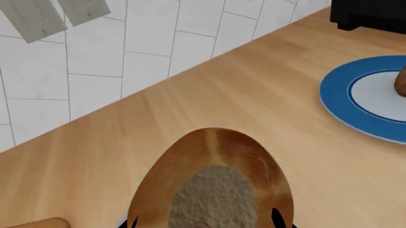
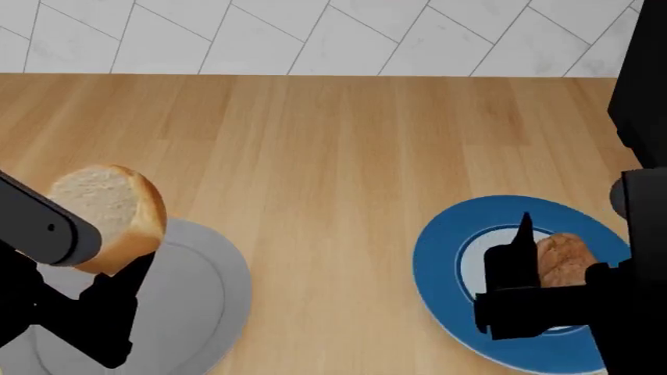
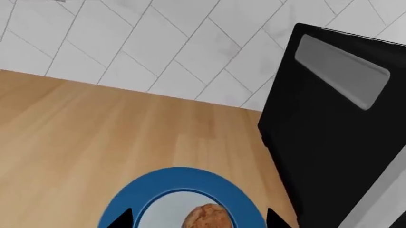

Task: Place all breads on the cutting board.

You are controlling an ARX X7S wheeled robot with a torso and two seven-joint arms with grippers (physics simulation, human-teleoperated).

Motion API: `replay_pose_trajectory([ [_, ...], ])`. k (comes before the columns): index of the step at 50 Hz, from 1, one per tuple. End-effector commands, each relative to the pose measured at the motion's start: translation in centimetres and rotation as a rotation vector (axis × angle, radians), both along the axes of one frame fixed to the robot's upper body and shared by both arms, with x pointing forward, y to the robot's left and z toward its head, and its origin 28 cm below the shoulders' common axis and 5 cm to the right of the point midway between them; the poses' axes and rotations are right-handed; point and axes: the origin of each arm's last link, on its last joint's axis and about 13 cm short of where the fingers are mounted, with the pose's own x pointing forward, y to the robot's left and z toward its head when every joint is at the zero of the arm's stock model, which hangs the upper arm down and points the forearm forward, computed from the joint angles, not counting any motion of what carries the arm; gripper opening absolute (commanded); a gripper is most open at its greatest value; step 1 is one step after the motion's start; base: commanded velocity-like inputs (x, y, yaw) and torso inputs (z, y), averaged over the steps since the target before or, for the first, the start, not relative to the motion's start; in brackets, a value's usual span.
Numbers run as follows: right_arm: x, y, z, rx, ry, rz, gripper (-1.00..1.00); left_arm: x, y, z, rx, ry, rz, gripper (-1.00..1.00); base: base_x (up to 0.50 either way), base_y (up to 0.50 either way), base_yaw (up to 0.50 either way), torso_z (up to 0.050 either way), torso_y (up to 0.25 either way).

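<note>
My left gripper [image 1: 206,222] is shut on the golden roll [image 1: 212,185], whose pale crumb face is turned toward the wrist camera. In the head view this roll [image 2: 109,215] hangs above the grey plate [image 2: 198,312]. The darker brown roll [image 2: 566,260] lies on the blue-rimmed plate [image 2: 438,258]. My right gripper [image 3: 198,219] hovers open over that plate, its fingertips spread wider than the brown roll [image 3: 209,216] and apart from it. The cutting board is out of view in the head and right wrist views.
A black appliance [image 3: 343,133] stands at the counter's right end, close to the blue-rimmed plate [image 3: 120,209]. The white tiled wall [image 2: 312,31] runs behind the counter and carries outlets [image 1: 38,19]. A small darker tan strip [image 1: 35,223] shows at the frame's edge, too little to identify.
</note>
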Motion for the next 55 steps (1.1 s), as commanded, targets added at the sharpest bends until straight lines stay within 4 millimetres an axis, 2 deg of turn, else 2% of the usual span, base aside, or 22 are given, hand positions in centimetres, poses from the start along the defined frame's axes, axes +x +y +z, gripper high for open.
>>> replay_pose_trajectory([
  [1, 1.5, -1.0, 0.8, 0.078, 0.076, -0.018, 1.0, 0.1, -0.3, 0.6, -0.061, -0.027, -0.014, -1.0, 0.0, 0.0, 0.0, 0.0, 0.0],
  [9, 1.6, -1.3, 1.9, 0.087, 0.142, 0.003, 1.0, 0.3, -0.3, 0.2, -0.062, -0.018, -0.017, -1.0, 0.0, 0.0, 0.0, 0.0, 0.0],
  [21, 2.2, -1.0, 2.2, 0.105, 0.251, 0.039, 1.0, 0.6, -0.3, -0.5, -0.059, 0.0, -0.02, -1.0, 0.0, 0.0, 0.0, 0.0, 0.001],
  [36, 2.8, -1.4, 3.1, 0.107, 0.253, 0.032, 1.0, 0.6, -0.1, -0.8, -0.061, 0.005, -0.014, -1.0, 0.0, 0.0, 0.0, 0.0, 0.0],
  [55, 4.8, -2.0, 1.3, 0.153, 0.276, 0.001, 1.0, 0.8, -0.3, -1.3, -0.06, 0.015, -0.018, -1.0, 0.0, 0.0, 0.0, 0.0, 0.001],
])
